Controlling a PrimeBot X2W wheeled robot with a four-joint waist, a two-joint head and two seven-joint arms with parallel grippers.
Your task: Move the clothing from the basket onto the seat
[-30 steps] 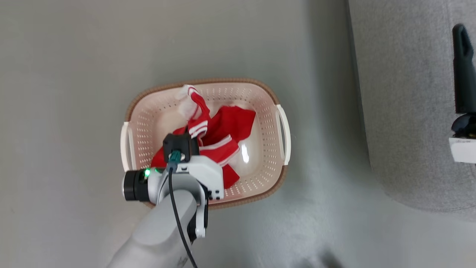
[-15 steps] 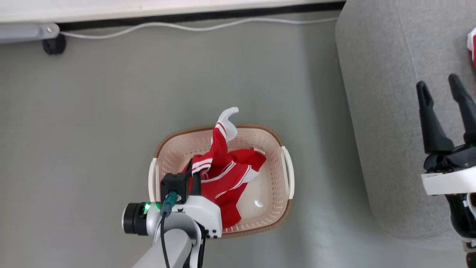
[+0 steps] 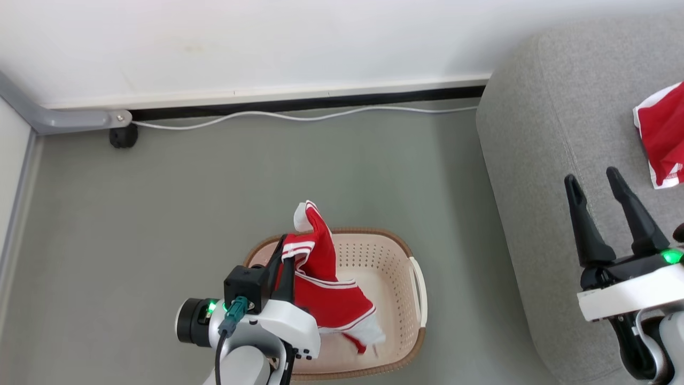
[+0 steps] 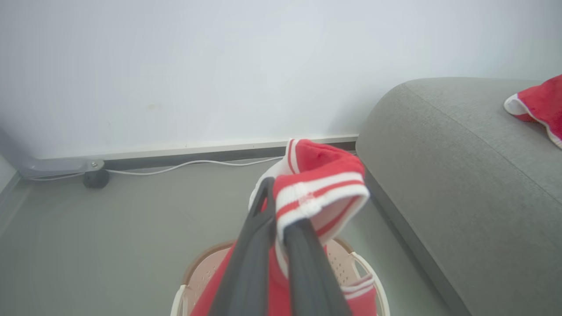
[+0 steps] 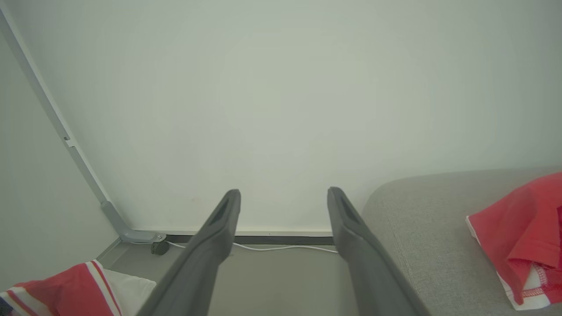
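Grey floor [image 3: 160,224] runs up to a white wall [image 3: 320,43], with a thin white cable [image 3: 299,116] trailing along its foot. A large grey woven sofa [image 3: 534,139] fills the right side, and the cream perforated laundry basket [image 3: 374,254] sits on the floor near it. By the look of things the job is about half done. One red sports garment with white trim [image 3: 662,133] lies crumpled on the sofa cushion, well apart from the basket. The other red garment [image 3: 326,289] hangs over the basket from the left jaws, which are clenched on its white-striped band. In the left wrist view that band folds over the fingertips. Its body drapes down in soft folds, and a white-edged hem dangles within the basket's outline; whether it touches the bottom I cannot tell. What is left is to carry this piece across to the sofa and let it go. The cloth is bright red, thin and limp, with double white stripes and a white panel at the top end. The right jaws are spread wide and grasp nothing, poised over the sofa's near edge.
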